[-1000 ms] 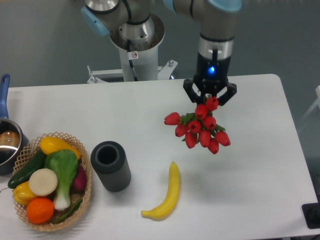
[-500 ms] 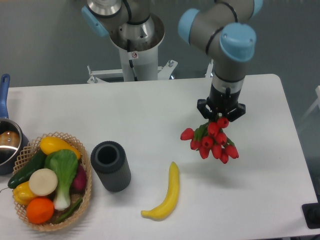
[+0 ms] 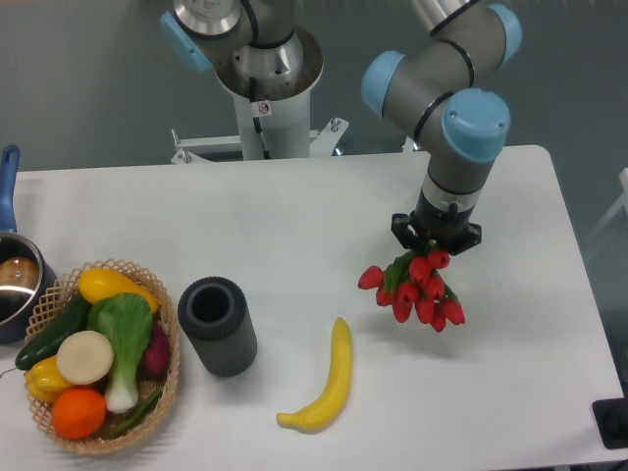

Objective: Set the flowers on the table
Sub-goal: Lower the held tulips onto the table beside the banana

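Observation:
The flowers (image 3: 417, 289), a bunch of red tulips with green leaves, hang blooms-down from my gripper (image 3: 436, 238) over the right part of the white table (image 3: 294, 226). The gripper is shut on the stems, which are mostly hidden under it. The blooms look low, close to the tabletop; I cannot tell whether they touch it.
A yellow banana (image 3: 327, 381) lies left of the flowers. A dark grey cylinder vase (image 3: 217, 325) stands further left. A woven basket (image 3: 167, 392) of vegetables sits at the front left, and a pot (image 3: 15, 280) at the left edge. The robot base (image 3: 265, 78) is behind.
The gripper has carried the flowers forward and to the right, and lower toward the tabletop. The arm's wrist has tilted.

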`<state>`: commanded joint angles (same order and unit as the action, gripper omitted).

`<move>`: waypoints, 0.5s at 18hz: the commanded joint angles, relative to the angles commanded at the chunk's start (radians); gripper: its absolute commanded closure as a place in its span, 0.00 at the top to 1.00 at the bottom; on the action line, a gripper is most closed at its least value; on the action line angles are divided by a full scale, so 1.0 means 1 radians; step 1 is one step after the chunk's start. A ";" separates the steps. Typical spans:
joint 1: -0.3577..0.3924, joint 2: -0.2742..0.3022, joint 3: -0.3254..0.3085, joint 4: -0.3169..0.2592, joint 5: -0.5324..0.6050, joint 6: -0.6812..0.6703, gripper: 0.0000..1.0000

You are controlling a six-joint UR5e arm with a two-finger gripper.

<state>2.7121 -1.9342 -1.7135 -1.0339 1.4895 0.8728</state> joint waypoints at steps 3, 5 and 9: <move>-0.003 -0.025 0.003 0.002 0.000 0.000 0.31; -0.005 -0.044 0.012 0.002 0.000 0.000 0.32; -0.011 -0.063 0.041 -0.002 -0.005 -0.006 0.34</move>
<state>2.7013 -1.9972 -1.6721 -1.0354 1.4849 0.8667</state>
